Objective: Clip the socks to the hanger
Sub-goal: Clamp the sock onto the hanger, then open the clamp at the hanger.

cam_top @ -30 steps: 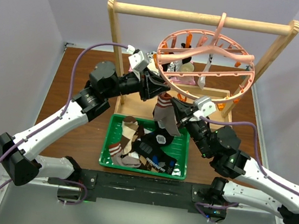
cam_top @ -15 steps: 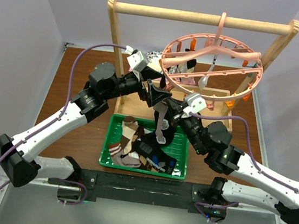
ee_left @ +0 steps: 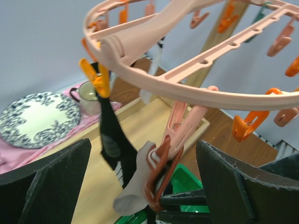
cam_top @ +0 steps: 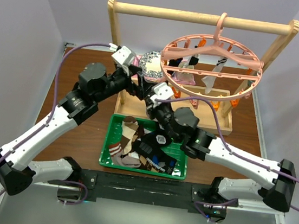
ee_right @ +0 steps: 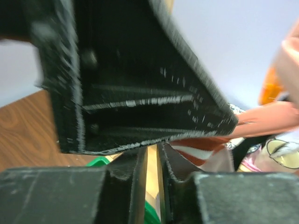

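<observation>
The pink hanger hangs from the wooden rack's top bar, with several socks clipped round its rim. In the left wrist view, a grey sock with red-brown stripes hangs pinched in a pink clip under the hanger's rim. My left gripper stands wide open on either side of that clip and touches neither clip nor sock. The right gripper sits just below the clip, its jaws a narrow crack apart with nothing between them. The striped sock lies beside its right finger. More socks lie in the green basket.
A black sock hangs from an orange clip to the left. A patterned plate and a mug rest on a pink cloth behind the wooden rack's base tray. Both arms crowd together under the hanger's left rim.
The left gripper has let go of the clip, opened wide and drawn back left. The hanger has swung back level. The right arm has moved left and its jaws have parted slightly.
</observation>
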`<action>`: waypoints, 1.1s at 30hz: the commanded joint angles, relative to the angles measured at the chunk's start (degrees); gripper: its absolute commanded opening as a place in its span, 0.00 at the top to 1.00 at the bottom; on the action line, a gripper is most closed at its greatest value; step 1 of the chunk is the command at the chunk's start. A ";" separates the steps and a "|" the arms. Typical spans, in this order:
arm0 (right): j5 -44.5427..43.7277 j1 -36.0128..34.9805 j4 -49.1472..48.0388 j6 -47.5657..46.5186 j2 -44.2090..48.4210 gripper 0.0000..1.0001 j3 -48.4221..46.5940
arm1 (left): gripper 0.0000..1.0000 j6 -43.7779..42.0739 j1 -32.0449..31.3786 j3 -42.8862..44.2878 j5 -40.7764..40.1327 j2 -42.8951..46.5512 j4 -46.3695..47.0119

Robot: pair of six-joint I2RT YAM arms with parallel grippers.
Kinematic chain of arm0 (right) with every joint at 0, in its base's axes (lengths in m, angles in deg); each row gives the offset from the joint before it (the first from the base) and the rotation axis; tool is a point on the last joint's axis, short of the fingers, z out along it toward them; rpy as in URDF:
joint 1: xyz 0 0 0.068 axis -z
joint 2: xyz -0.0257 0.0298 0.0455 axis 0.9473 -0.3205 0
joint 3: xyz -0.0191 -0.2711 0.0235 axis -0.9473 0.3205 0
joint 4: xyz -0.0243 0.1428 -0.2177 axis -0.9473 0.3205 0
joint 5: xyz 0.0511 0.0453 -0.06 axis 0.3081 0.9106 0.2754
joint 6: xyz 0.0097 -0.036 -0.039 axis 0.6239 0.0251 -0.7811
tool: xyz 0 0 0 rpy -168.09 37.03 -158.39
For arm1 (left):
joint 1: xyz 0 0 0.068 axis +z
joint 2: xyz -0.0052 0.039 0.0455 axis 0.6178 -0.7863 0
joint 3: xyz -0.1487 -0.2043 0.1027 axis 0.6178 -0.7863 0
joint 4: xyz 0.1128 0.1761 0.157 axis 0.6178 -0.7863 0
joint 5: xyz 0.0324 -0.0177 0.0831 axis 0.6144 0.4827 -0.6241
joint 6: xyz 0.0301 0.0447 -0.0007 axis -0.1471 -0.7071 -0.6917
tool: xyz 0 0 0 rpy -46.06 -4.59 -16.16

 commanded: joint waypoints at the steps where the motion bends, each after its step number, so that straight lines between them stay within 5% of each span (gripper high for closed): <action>1: -1.67 0.26 -4.43 -0.06 -6.28 0.78 -6.50 | 0.00 -1.54 1.85 4.37 -8.83 4.62 -6.69; 8: -3.17 0.26 1.88 0.98 -13.87 0.40 -19.06 | 0.00 2.15 4.93 3.85 -7.00 7.00 -8.38; 14: -4.14 0.18 9.17 5.29 -4.14 0.09 -16.11 | 0.00 5.40 5.02 1.74 -0.41 6.83 -5.83; 25: -4.48 0.17 29.84 14.53 20.57 0.05 -9.51 | 0.03 11.20 5.02 2.27 11.81 3.67 -1.62; 29: -16.41 0.17 33.36 13.75 26.03 0.08 -8.01 | 0.12 16.19 5.02 0.78 23.29 2.88 6.43; 33: -38.97 0.17 32.84 13.74 29.46 0.12 -6.69 | 0.15 22.10 4.32 -1.25 31.15 1.56 13.32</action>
